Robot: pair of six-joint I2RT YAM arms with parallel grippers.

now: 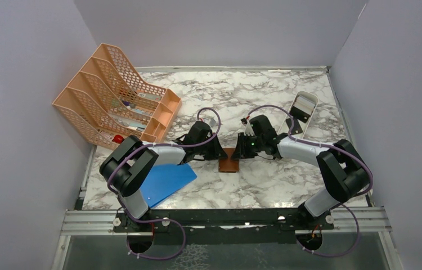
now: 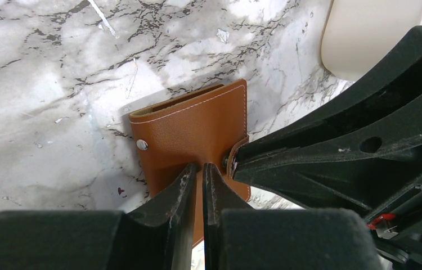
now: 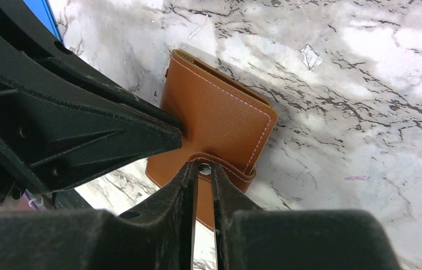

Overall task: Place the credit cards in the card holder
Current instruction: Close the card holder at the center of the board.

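Left hand [image 2: 196,169]: fingers almost together with a thin slit between them. The tips are down on the card holder [image 2: 192,126]; can't tell if they nip any leather.
Right hand [image 3: 203,169]: clamped on the snap tab [image 3: 228,169] at the holder's edge, just beside the left hand's tips.
Card holder: one, brown leather, folded shut. It lies mid-table, right between the two hands.
Studs [image 2: 142,145]: two metal snaps, one bare on the cover, one on the snap tab.
Blue board [image 1: 166,183]: one, flat, near the left arm and apart from the holder.
Orange mesh rack [image 1: 113,95]: one, at the far left, with small items in its slots.
White tray [image 1: 304,101]: one, at the far right, with something dark in its near end, too small to name.
Table [image 1: 254,185]: white marble pattern with grey veins.
Walls [image 1: 220,34]: three, plain pale lavender, boxing in the table.
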